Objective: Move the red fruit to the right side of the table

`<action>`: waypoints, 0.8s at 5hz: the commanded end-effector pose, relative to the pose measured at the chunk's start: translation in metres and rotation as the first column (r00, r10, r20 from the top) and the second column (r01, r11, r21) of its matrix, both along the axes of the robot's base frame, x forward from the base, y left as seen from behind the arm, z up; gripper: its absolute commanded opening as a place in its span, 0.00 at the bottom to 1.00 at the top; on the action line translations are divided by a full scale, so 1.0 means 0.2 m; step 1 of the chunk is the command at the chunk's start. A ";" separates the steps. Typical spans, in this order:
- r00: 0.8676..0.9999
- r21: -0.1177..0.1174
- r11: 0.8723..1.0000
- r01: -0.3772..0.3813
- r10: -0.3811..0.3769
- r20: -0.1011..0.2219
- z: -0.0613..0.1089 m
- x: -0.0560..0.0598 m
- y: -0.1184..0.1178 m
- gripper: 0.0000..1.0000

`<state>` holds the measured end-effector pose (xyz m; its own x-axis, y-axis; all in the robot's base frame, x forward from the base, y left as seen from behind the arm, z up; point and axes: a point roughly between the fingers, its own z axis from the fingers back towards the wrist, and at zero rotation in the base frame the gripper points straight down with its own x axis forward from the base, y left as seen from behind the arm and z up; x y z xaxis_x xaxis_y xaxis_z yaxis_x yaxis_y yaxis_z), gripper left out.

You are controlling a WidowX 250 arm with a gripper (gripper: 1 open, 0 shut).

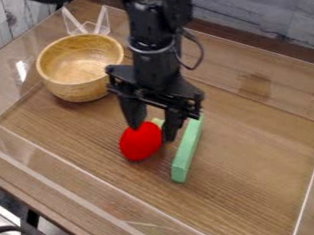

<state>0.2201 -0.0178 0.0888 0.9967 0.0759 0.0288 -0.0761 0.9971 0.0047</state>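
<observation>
Jaws parted just above the red fruit [141,140], not gripping it.

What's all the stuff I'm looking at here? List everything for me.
red fruit: one, bright red with a pale green top, near the middle of the table, lying on the wood just left of the green bar
green bar: one, light green, long, lying flat to the right of the fruit
wooden bowl: one, pale wood, back left of the table; nothing visible inside
table: one, brown wood grain, with low clear walls around it
robot arm: one, black, coming down from the top of the picture
end effector: one, black, pointing down, jaws apart, just above and behind the fruit, not holding it
</observation>
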 end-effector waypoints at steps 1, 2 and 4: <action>0.997 0.003 1.000 -0.027 0.027 0.072 0.07 0.07 -0.10 0.00; 0.996 0.007 1.000 0.017 -0.017 0.086 0.03 0.08 -0.16 0.00; 0.994 0.011 0.999 0.035 -0.036 0.098 -0.03 0.09 -0.14 0.00</action>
<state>0.2291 -0.0442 0.0738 0.9951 0.0383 0.0909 -0.0396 0.9991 0.0130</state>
